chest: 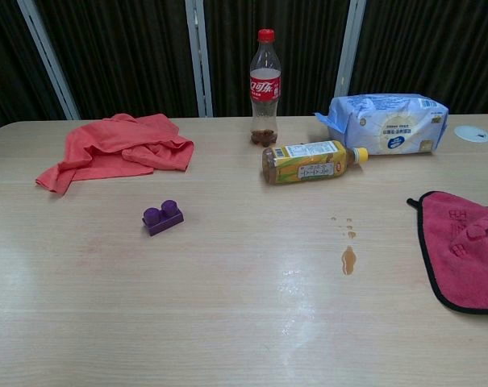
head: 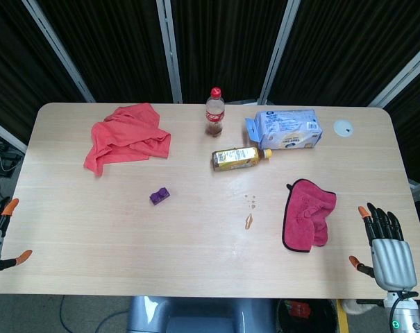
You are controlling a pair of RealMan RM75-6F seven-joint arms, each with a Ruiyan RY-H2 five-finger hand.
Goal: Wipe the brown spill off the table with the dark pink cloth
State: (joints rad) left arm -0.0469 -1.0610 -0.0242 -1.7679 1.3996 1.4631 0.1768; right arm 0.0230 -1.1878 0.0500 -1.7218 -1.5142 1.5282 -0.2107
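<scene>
The dark pink cloth (head: pixel 309 214) with black edging lies crumpled on the table's right side; the chest view shows it at the right edge (chest: pixel 465 248). The brown spill (head: pixel 249 220) is a small puddle with a few droplets above it, just left of the cloth, also seen in the chest view (chest: pixel 348 259). My right hand (head: pixel 387 246) hovers at the table's right front corner, fingers spread, holding nothing, a short way right of the cloth. My left hand (head: pixel 0 236) shows only partly at the left front edge, fingers apart and empty.
A lighter red cloth (head: pixel 128 136) lies at the back left. A cola bottle (head: pixel 214 112) stands at the back centre, a yellow-labelled bottle (head: pixel 239 158) lies on its side, a blue-white packet (head: pixel 286 130) sits beside it. A purple brick (head: pixel 160 196) rests left of centre.
</scene>
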